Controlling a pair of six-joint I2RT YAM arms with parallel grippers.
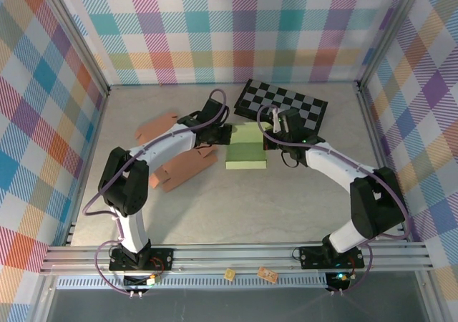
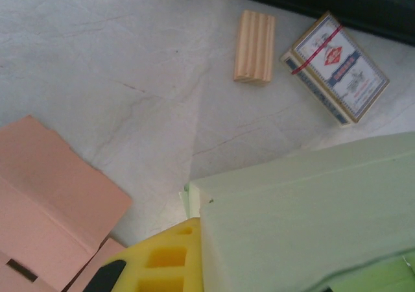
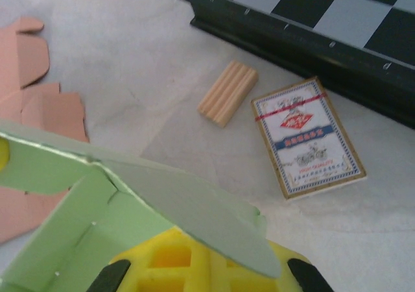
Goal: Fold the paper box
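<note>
Box [image 1: 247, 150] is being held at the middle of the table [image 1: 300, 207], long axis apparently running near-to-far. Its left edge is being pinched by the clenched left gripper [image 1: 223, 134], its right flap by the clenched right gripper [image 1: 270, 137]; neither arm is being favoured for reach.

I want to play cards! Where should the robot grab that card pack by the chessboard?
Probably pinch the card pack across its two long edges, coming straight down from above. It lies flat on the table, so only its thin sides offer a hold. The chessboard crowds one short end; the long sides are freer.
</note>
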